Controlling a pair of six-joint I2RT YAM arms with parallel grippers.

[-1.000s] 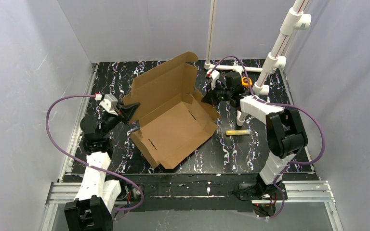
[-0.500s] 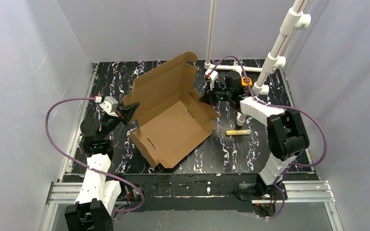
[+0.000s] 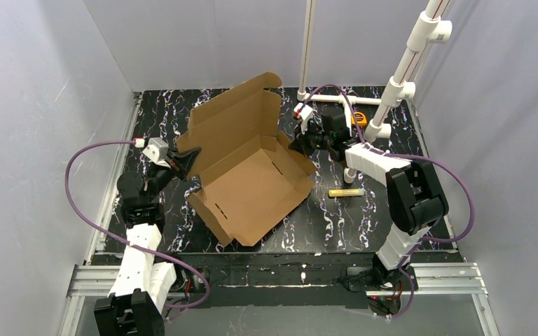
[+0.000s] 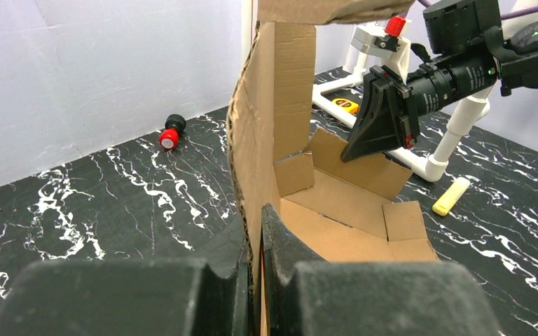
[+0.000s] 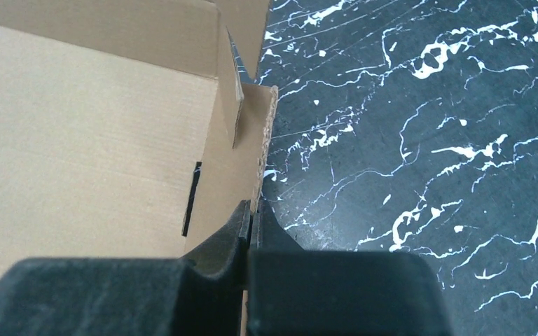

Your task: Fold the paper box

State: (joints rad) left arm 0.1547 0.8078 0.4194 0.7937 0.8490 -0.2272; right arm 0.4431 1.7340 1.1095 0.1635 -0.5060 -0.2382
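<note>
Paper box (image 3: pixel 252 183) in middle of table (image 3: pixel 364 224), half open, big lid standing up. Pinched on lid's left edge by left gripper (image 3: pixel 188 159), on right flap by right gripper (image 3: pixel 300 143), both squeezed tight on cardboard. Probably to stand sides up for folding.

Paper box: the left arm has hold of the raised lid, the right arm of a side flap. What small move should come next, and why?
Probably the right gripper should swing its flap up and inward. Its jaws are shut on the right flap of the paper box, which leans outward, while the left gripper pinches the raised lid at its left edge.
</note>
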